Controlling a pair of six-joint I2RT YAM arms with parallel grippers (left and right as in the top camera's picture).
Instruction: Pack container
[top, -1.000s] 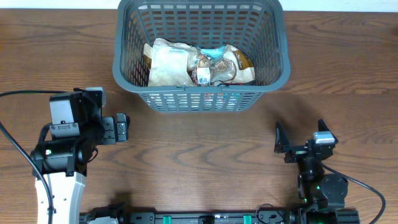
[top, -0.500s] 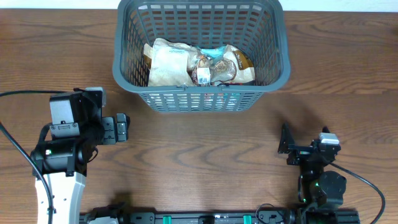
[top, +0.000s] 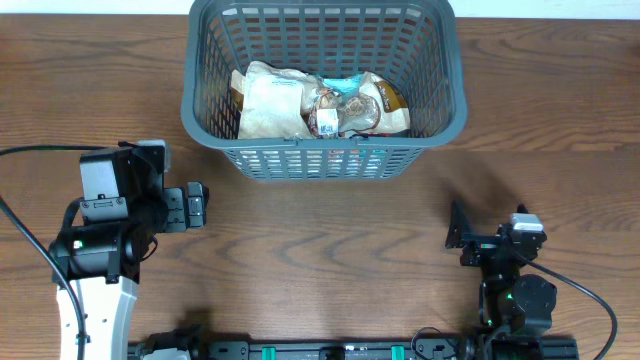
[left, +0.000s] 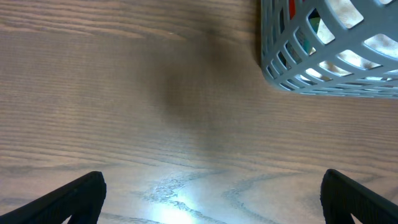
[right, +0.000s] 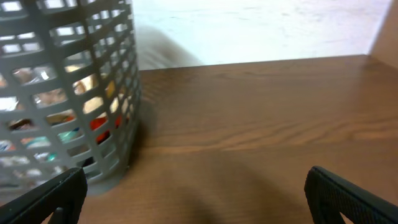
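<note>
The container (top: 212, 120) is a large dark grey lattice basket at the back middle of the wooden table, holding several snack packets (top: 320, 104). Its corner shows in the left wrist view (left: 292, 74) and its side in the right wrist view (right: 118, 93). My left gripper (top: 197, 206) sits at the left front, below the basket's left corner; in its wrist view (left: 211, 199) the fingers are wide apart and empty. My right gripper (top: 458, 235) sits at the right front, open and empty, as its wrist view (right: 196, 199) shows.
Bare wooden table (top: 320, 260) lies between the two arms and in front of the basket. A black rail (top: 330, 350) runs along the front edge. A pale wall (right: 261, 31) rises behind the table's far edge.
My right arm has drawn back toward the front edge of the table. The left arm and the basket have not moved.
</note>
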